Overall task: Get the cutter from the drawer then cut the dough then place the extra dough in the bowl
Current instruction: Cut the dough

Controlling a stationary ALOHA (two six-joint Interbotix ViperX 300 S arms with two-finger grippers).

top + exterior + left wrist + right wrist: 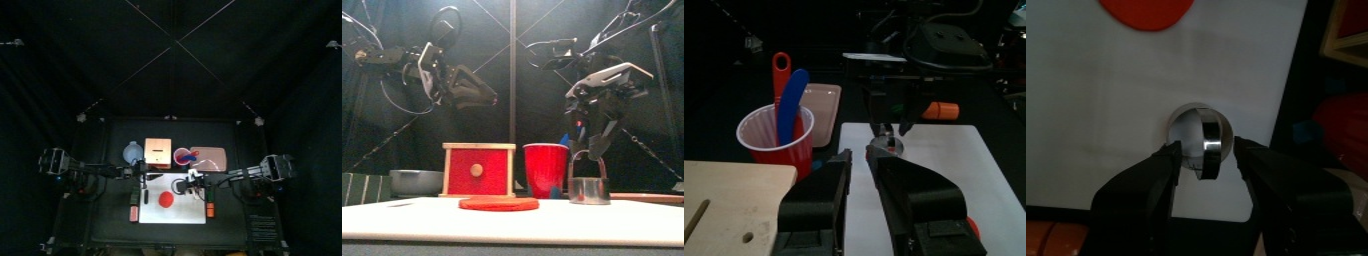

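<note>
We've got the right gripper [593,142] closing around the cutter's handle, near the board [616,222] right edge, apart from the dough [498,203]; left gripper [862,160] aloft, slightly spread.

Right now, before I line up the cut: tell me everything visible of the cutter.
The cutter is a short round band of shiny metal with a flat metal strip handle arching over it. It stands upright under the right gripper, whose open jaws are closing around the handle. Its rim is at or just above the white board, beside the red dough, not touching it.
</note>
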